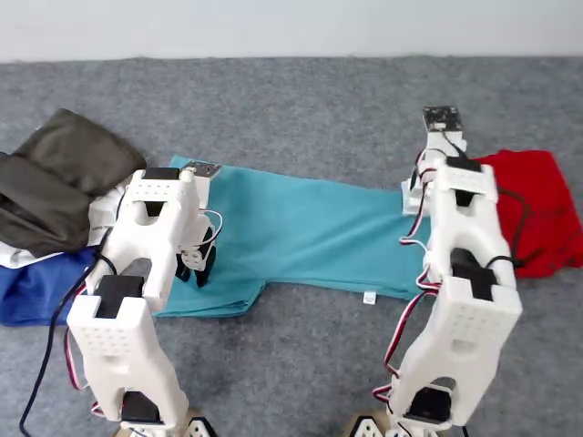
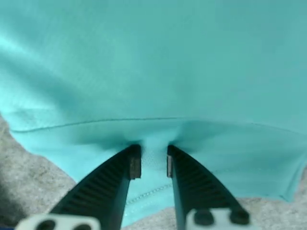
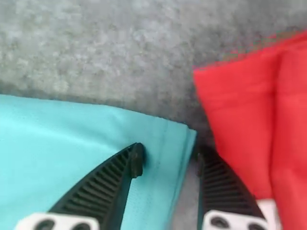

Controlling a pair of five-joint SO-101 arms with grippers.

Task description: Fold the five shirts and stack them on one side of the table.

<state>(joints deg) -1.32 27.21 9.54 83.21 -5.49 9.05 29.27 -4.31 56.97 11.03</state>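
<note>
Nearest the arm bases, bare grey felt tabletop [image 1: 301, 364]. Mid-table: teal cotton shirt [image 1: 310, 228] spread flat. Left gripper [image 2: 149, 165] rests on the cloth near its hem, jaws part open. Right gripper [image 3: 168, 163] straddles the opposite edge, jaws parted, just beside the folded red shirt [image 3: 249, 120]. Heap of olive, white and blue garments [image 1: 46, 200] at the left side. Open felt beyond.

I count five shirts on my feed: one teal shirt [image 1: 310, 232] mid-frame, one red shirt [image 1: 537, 214] at right, and three heaped at left: an olive shirt [image 1: 55, 173], a blue shirt [image 1: 36, 282] and a sliver of white shirt [image 1: 18, 258]. Two arms, each with one claw: left claw [image 2: 149, 165], right claw [image 3: 168, 160].
</note>
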